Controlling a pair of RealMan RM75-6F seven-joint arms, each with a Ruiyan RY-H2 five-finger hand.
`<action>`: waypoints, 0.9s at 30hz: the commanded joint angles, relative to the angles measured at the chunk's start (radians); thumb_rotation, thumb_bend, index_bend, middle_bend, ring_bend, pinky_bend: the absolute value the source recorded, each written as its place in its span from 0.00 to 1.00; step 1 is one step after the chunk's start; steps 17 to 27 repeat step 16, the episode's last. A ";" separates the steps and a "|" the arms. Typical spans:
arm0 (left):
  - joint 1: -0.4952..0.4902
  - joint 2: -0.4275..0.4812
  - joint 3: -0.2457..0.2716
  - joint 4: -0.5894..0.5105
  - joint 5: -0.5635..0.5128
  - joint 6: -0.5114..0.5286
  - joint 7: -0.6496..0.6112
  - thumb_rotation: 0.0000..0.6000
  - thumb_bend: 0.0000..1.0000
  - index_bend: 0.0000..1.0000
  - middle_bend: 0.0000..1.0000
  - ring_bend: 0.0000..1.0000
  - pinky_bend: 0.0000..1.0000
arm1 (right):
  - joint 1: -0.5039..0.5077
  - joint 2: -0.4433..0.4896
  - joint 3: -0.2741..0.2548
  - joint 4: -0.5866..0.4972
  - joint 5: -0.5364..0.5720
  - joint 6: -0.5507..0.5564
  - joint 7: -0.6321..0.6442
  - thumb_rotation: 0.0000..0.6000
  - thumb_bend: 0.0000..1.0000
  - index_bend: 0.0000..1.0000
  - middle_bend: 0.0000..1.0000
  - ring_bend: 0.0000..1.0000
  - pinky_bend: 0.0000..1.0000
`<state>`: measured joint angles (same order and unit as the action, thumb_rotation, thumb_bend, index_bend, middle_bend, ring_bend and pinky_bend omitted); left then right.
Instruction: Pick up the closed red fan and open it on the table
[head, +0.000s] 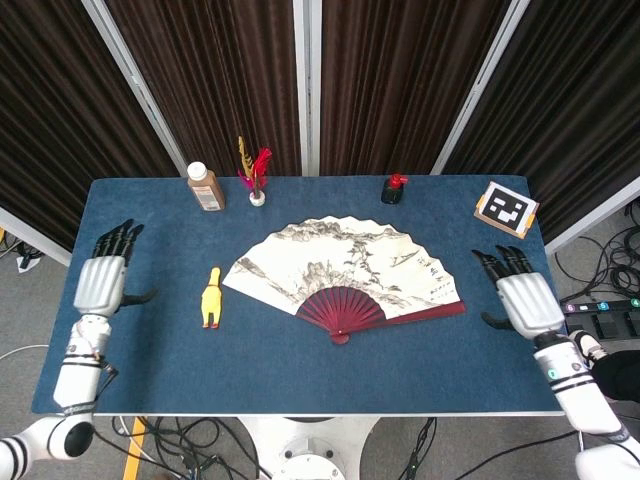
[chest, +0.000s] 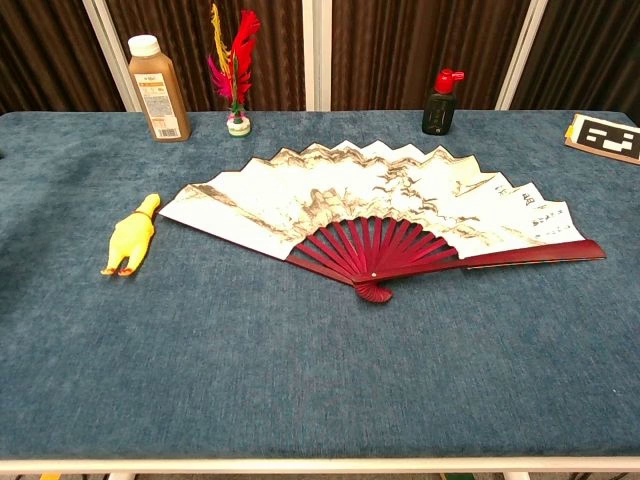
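Note:
The red fan lies spread open and flat on the blue table, its white painted leaf fanned out toward the back and its red ribs meeting at the pivot near the front. My left hand hovers at the table's left edge, fingers extended and apart, holding nothing. Over at the table's right edge my right hand is also spread and empty. Both hands are far from the fan. Neither hand shows in the chest view.
A yellow rubber chicken lies left of the fan. Along the back edge stand a brown bottle, a feather shuttlecock and a small black bottle with a red cap. A marker card sits back right.

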<state>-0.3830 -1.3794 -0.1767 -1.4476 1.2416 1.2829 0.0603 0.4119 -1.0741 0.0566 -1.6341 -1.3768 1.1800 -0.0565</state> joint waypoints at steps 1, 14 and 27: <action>0.093 0.066 0.078 0.007 0.065 0.084 -0.056 1.00 0.00 0.12 0.09 0.00 0.10 | -0.092 0.030 -0.039 0.043 -0.053 0.099 0.087 1.00 0.07 0.00 0.15 0.00 0.00; 0.307 0.141 0.191 -0.112 0.142 0.288 -0.065 1.00 0.00 0.13 0.09 0.00 0.10 | -0.267 0.029 -0.103 0.072 -0.121 0.273 0.198 1.00 0.06 0.00 0.17 0.00 0.00; 0.322 0.145 0.201 -0.128 0.153 0.302 -0.053 1.00 0.00 0.13 0.09 0.00 0.10 | -0.279 0.026 -0.104 0.073 -0.126 0.286 0.200 1.00 0.06 0.00 0.17 0.00 0.00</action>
